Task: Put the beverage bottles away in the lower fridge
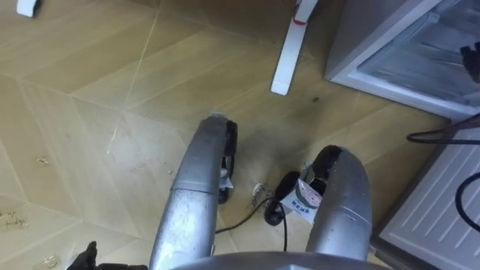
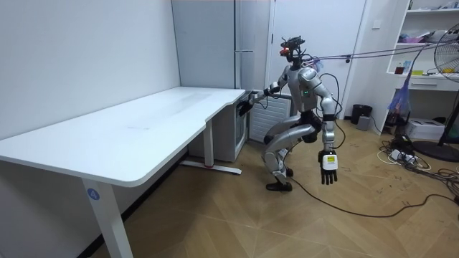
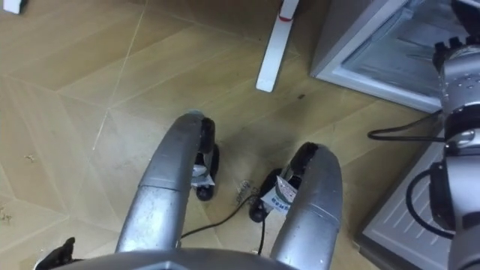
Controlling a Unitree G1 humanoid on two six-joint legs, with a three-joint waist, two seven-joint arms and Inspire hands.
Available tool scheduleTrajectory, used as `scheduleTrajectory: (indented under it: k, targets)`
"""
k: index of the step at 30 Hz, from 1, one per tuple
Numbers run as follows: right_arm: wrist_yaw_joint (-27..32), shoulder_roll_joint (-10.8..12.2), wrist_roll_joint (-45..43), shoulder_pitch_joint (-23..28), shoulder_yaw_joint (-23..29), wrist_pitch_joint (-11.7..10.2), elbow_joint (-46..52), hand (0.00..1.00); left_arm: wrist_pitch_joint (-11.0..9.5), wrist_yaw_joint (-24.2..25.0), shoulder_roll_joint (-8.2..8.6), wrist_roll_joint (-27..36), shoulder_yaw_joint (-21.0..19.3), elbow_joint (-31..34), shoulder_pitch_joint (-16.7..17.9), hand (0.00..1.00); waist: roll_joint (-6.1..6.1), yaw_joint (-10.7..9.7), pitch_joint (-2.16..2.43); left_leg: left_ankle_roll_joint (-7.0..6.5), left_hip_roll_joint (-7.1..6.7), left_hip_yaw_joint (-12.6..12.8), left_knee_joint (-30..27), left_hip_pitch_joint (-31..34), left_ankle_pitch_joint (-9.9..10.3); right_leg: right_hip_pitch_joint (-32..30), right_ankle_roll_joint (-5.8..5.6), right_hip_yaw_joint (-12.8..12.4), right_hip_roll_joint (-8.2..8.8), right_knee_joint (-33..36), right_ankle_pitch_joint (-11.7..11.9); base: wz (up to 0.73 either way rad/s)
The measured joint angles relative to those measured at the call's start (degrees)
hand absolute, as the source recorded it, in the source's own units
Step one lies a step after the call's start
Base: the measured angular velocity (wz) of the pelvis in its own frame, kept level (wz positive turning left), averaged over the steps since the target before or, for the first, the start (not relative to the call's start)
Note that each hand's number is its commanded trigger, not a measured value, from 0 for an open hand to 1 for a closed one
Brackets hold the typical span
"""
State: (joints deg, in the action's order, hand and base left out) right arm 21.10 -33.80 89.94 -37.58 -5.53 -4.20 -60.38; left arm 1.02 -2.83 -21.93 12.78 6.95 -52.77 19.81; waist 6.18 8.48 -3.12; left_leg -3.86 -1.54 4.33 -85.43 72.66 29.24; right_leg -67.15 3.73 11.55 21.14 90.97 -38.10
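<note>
Room view: the robot crouches with bent knees by the white desk's (image 2: 143, 129) far end, before the fridge (image 2: 215, 43); its left hand (image 2: 328, 168) hangs open and empty; its right hand (image 2: 247, 102) reaches to the lower fridge compartment (image 3: 375, 52), whose door (image 3: 420, 214) stands open; I cannot tell that hand's grip, nor whether it holds a drink.

You have one desk (image 2: 143, 122) at the left of the room view, standing on two legs. In the left eye view, count two white desk feet: one foot (image 1: 289, 52) at upper middle, another (image 1: 26, 7) in the upper left corner. One fridge (image 1: 352, 41) sits upper right. At the room view's right, count one fan (image 2: 450, 50) and one black bin (image 2: 361, 113).
</note>
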Motion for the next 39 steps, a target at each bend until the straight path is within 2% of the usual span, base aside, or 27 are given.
scheduleTrajectory:
  k: [7,13,17,20,21,22,26,28,30,33,35,36,39]
  targets:
    - [1.2,0.0,0.3,0.0,0.0,-0.1,0.0,0.0,-0.1,-0.3,-0.12,0.0,0.0,0.9,1.1,0.0,-0.61,0.8,0.13,0.05,-0.22,-0.1,0.6,-1.2,0.0,1.1,-0.03,0.0,-0.01,-0.4,0.0,0.0]
    - [1.2,0.0,0.2,0.6,0.0,-0.2,0.0,0.0,0.0,0.2,-0.18,0.0,0.1,2.4,1.5,0.0,-0.6,1.1,0.12,0.87,-0.16,-0.3,1.0,-1.9,-0.5,1.7,0.01,0.2,-0.19,-0.8,0.0,0.01]
    - [-0.8,0.0,0.2,4.0,0.1,-0.1,-0.1,0.0,-0.1,1.0,-0.21,0.0,0.2,2.9,2.1,0.0,-0.93,1.6,0.11,1.32,-0.18,-1.1,3.9,-5.1,-0.8,5.8,-0.22,1.9,-0.34,-4.0,0.1,0.1]
    - [-5.7,0.0,-1.4,7.8,0.1,0.4,-2.3,0.0,0.4,1.1,-0.19,-0.1,0.6,3.4,2.5,0.0,-1.2,1.5,0.12,1.54,-0.11,-1.4,7.4,-8.9,-1.2,10.5,-0.82,3.6,-0.23,-7.8,0.4,0.18]
    - [-8.1,0.0,-3.3,8.8,0.0,1.1,-3.8,0.0,0.4,1.1,-0.18,-0.1,0.7,3.3,2.4,0.0,-1.19,1.4,0.12,1.5,-0.1,-1.4,9.2,-10.3,-1.7,12.2,-1.31,4.3,-0.28,-9.5,0.7,0.21]
    - [-9.4,0.0,-4.2,9.5,0.0,1.4,-4.6,0.0,0.4,1.2,-0.19,-0.1,0.7,3.3,2.4,0.0,-1.17,1.4,0.15,1.48,-0.08,-1.4,10.1,-10.9,-1.9,12.9,-1.3,4.5,-0.34,-10.4,1.0,0.18]
    - [-18.7,0.0,-13.8,14.1,0.0,2.7,-9.8,0.0,1.0,1.4,-0.2,0.0,-0.2,2.9,2.5,0.0,-1.25,1.5,0.37,1.53,0.62,-2.1,15.4,-15.7,-2.7,18.6,-1.72,6.6,-2.39,-16.9,2.3,0.05]
    - [-22.4,0.0,-18.3,14.5,-0.7,3.1,-13.0,0.0,1.1,2.1,-0.2,0.0,-0.4,1.7,2.1,0.0,-1.22,1.3,0.45,1.71,0.64,-2.1,17.8,-18.4,-2.8,21.3,-1.84,7.3,-2.63,-19.4,2.7,0.0]
    - [-26.7,-0.1,-25.1,16.4,-1.0,3.8,-15.6,0.0,1.0,2.3,-0.17,-0.2,-1.3,1.3,1.8,0.0,-1.18,1.1,0.73,2.12,0.7,-2.9,21.1,-21.7,-3.1,25.1,-1.76,8.8,-2.81,-23.2,3.4,0.05]
    - [-31.0,0.0,-32.7,19.8,-1.9,4.6,-16.6,0.0,1.2,2.5,-0.15,-2.7,-1.6,0.4,0.6,0.0,-1.47,1.0,0.9,2.5,0.82,-3.1,24.6,-26.1,-3.3,30.1,-2.21,10.1,-4.29,-27.6,4.1,0.06]
    - [-33.0,0.1,-38.9,22.1,-2.4,5.2,-17.1,0.0,1.1,2.5,-0.12,-5.0,-1.5,-0.2,-0.5,0.0,-2.01,0.6,1.28,2.66,0.99,-3.5,26.3,-28.4,-3.4,33.1,-2.64,11.2,-5.03,-30.3,4.4,0.17]
    - [-33.6,0.4,-42.1,23.2,-2.4,5.5,-17.4,0.0,1.0,2.5,0.06,-5.1,-1.2,-0.3,-1.0,0.0,-2.65,0.4,1.6,2.73,1.2,-4.0,27.5,-29.8,-3.4,35.2,-2.78,12.3,-5.44,-32.2,4.7,0.15]
    - [-34.8,1.6,-46.3,26.0,-3.7,5.5,-17.7,0.0,0.6,2.4,0.31,-5.9,-1.2,-1.5,-2.0,0.0,-2.7,0.1,1.65,3.05,2.15,-3.2,31.5,-34.8,-3.8,39.8,-3.2,12.3,-6.46,-36.7,5.8,-0.07]
